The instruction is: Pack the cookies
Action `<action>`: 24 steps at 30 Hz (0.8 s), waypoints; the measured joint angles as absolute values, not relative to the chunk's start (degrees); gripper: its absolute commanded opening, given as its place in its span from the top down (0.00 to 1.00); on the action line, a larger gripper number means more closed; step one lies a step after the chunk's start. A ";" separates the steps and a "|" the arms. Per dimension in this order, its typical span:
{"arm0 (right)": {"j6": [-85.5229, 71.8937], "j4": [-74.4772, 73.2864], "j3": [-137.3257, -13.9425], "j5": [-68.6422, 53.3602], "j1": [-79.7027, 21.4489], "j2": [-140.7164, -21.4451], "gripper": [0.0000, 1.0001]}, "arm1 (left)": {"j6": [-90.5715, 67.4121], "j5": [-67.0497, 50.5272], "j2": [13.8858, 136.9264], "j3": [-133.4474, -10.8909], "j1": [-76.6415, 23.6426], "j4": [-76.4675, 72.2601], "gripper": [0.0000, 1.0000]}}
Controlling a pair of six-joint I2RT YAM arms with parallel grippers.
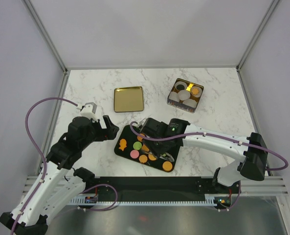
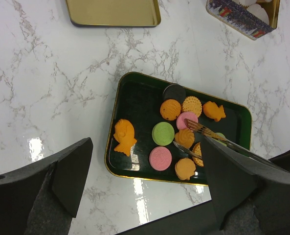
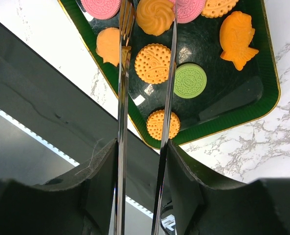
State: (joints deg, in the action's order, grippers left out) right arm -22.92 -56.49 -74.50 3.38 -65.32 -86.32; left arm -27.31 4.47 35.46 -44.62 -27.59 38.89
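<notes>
The cookies lay on a dark green tray at the near edge of the table — orange, pink and green rounds, one dark. The right gripper was clamped on metal tongs, their tips either side of an orange swirl cookie. The left gripper hung beside the tray's left edge — jaws wide apart, holding nothing.

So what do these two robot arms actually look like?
The left arm and right arm are white tubular links with chunky black joints. A thin purple cable loops along each. The left gripper and right gripper each have two broad matte black fingers. A small green light glows near the right wrist.
</notes>
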 measured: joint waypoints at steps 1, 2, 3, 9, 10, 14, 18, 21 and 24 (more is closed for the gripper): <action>-22.90 -56.49 -74.43 3.38 -65.36 -86.32 0.50 | -27.31 4.47 35.46 -44.62 -27.59 38.89 0.01; -22.90 -56.51 -74.41 3.40 -65.39 -86.32 0.50 | -27.31 4.47 35.46 -44.62 -27.59 38.89 0.01; -22.90 -56.51 -74.41 3.44 -65.41 -86.32 0.51 | -27.31 4.47 35.46 -44.62 -27.59 38.92 0.01; -22.94 -56.55 -74.41 3.55 -65.41 -86.32 0.55 | -27.31 4.47 35.46 -44.62 -27.59 38.92 0.01; -22.94 -56.62 -74.41 3.57 -65.41 -86.32 0.55 | -27.31 4.47 35.46 -44.62 -27.59 38.89 0.01; -22.94 -56.88 -74.63 3.99 -65.41 -86.32 0.56 | -27.31 4.47 35.46 -44.62 -27.59 38.89 0.01; -22.96 -57.91 -75.94 4.78 -65.41 -86.32 0.56 | -27.31 4.47 35.46 -44.62 -27.59 38.89 0.01; -23.16 -58.15 -76.97 5.26 -65.41 -86.26 0.55 | -27.31 4.47 35.46 -44.62 -27.59 38.89 0.01; -23.22 -58.17 -77.34 5.67 -65.41 -86.04 0.55 | -27.31 4.47 35.46 -44.62 -27.59 38.89 0.01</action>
